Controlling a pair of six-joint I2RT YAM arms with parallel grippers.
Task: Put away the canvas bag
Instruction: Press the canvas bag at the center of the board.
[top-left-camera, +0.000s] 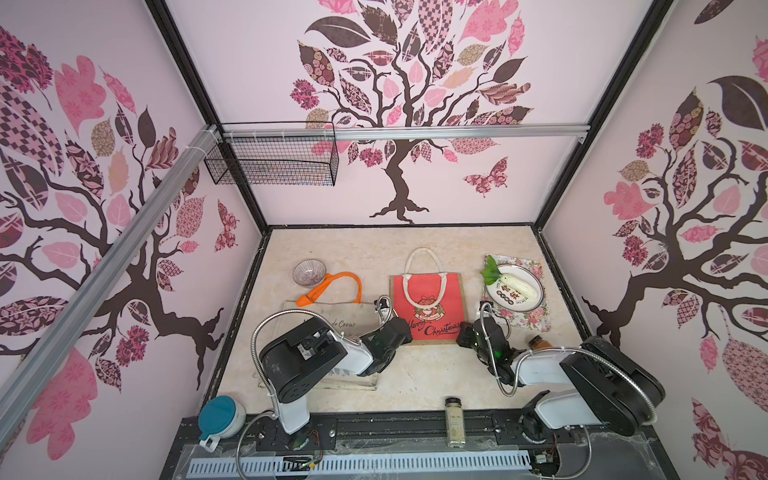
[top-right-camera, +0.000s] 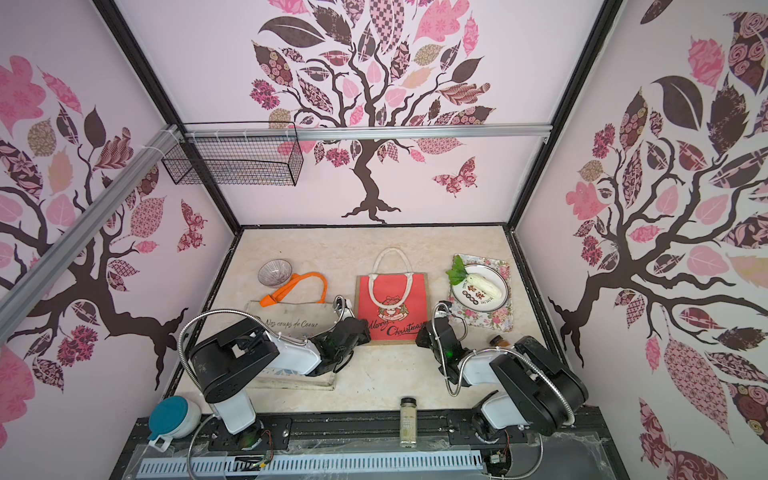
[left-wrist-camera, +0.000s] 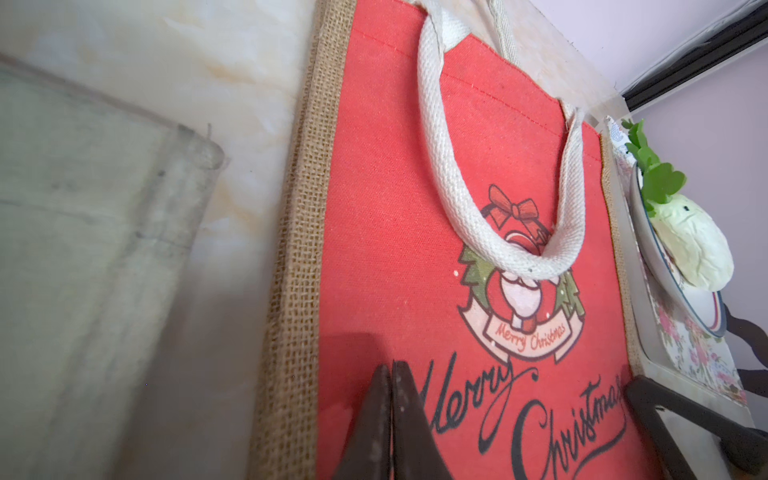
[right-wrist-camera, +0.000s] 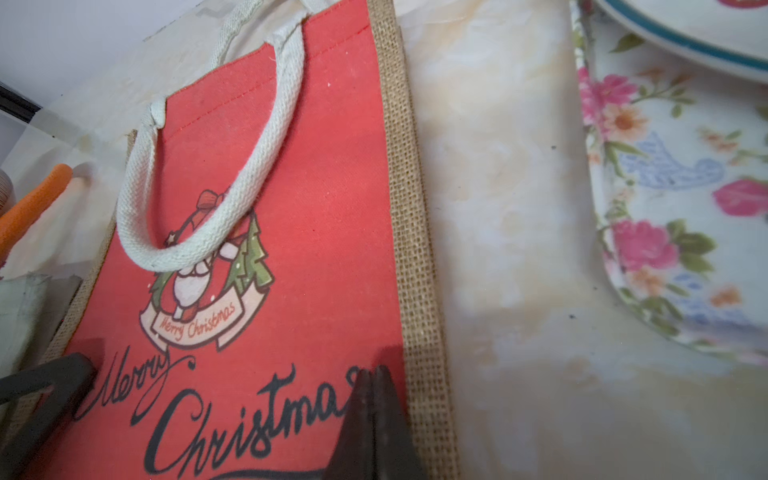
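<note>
The red canvas bag (top-left-camera: 432, 293) (top-right-camera: 395, 291) with burlap edges, white handles and "Merry Christmas" print lies flat mid-table in both top views. My left gripper (top-left-camera: 409, 327) (top-right-camera: 368, 332) rests at its near left corner. In the left wrist view the left gripper (left-wrist-camera: 392, 366) is shut, tips together on the red face (left-wrist-camera: 386, 208). My right gripper (top-left-camera: 462, 332) (top-right-camera: 419, 337) sits at the near right corner. In the right wrist view the right gripper (right-wrist-camera: 374, 370) is shut beside the burlap edge of the bag (right-wrist-camera: 291, 174). No fabric shows between either pair of jaws.
A beige bag with orange handles (top-left-camera: 332, 318) lies left, with a small bowl (top-left-camera: 308, 273) behind it. A plate (top-left-camera: 498, 297) with a toy vegetable on a floral mat stands right. A spice jar (top-left-camera: 455, 422), a teal-lidded container (top-left-camera: 220, 417) and a wall wire basket (top-left-camera: 274, 160) are nearby.
</note>
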